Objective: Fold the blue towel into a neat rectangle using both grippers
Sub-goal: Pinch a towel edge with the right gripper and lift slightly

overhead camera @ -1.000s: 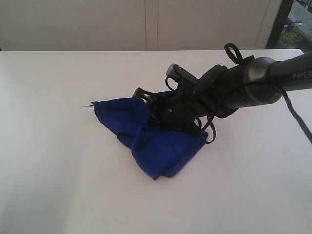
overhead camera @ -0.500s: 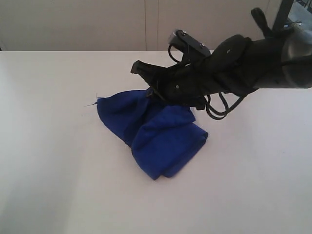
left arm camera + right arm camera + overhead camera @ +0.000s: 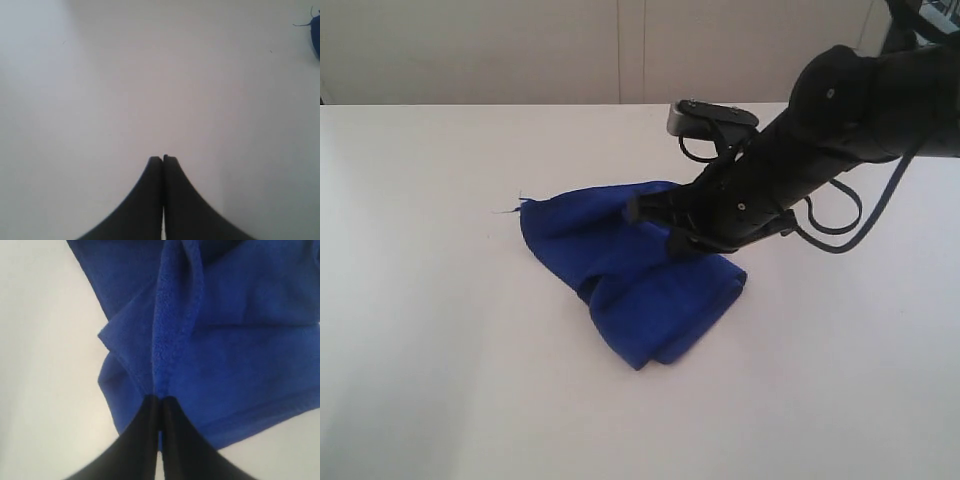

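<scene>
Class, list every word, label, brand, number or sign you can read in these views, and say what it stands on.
None: no readable text shows on the blue towel, the right end effector, the left end effector or the white table in any view.

The left gripper [image 3: 163,159] shows jaws pressed together at bottom centre of the frame, over the white table [image 3: 125,75]. A blue towel [image 3: 316,37] corner sits at the upper right edge.

Plain white tabletop [image 3: 440,380] seen spread across the scene, backed by a pale beige wall [image 3: 470,50], vertical seams [image 3: 619,50] shown between its panels
</scene>
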Available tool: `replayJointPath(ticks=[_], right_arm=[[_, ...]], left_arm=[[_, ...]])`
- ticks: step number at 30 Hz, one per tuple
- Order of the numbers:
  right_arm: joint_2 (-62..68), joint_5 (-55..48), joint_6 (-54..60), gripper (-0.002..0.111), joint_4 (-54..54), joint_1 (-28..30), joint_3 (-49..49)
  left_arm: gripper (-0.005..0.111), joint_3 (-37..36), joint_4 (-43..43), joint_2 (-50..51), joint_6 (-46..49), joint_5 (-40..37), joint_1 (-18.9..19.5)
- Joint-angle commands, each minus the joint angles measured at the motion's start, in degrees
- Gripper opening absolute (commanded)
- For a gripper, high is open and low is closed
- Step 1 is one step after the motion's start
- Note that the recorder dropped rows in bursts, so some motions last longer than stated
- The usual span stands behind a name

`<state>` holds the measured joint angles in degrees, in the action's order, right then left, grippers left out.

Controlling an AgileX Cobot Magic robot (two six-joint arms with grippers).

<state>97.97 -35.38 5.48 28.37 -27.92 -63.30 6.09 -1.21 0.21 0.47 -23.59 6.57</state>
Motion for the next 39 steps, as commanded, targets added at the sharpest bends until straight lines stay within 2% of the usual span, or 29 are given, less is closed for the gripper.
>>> replayJointPath(ticks=[1,39], right_arm=[[-0.41,-0.57,-1.25,0.0,-4.02,0.53,0.06],[-0.41,-0.57,-4.72,0.0,-4.02,0.53,0.06]], left_arm=[[0.0,-0.37,-0.46,-0.21,-0.47,0.17,0.1],[0.0,-0.37,0.4,-0.21,-0.47,0.17,0.1]])
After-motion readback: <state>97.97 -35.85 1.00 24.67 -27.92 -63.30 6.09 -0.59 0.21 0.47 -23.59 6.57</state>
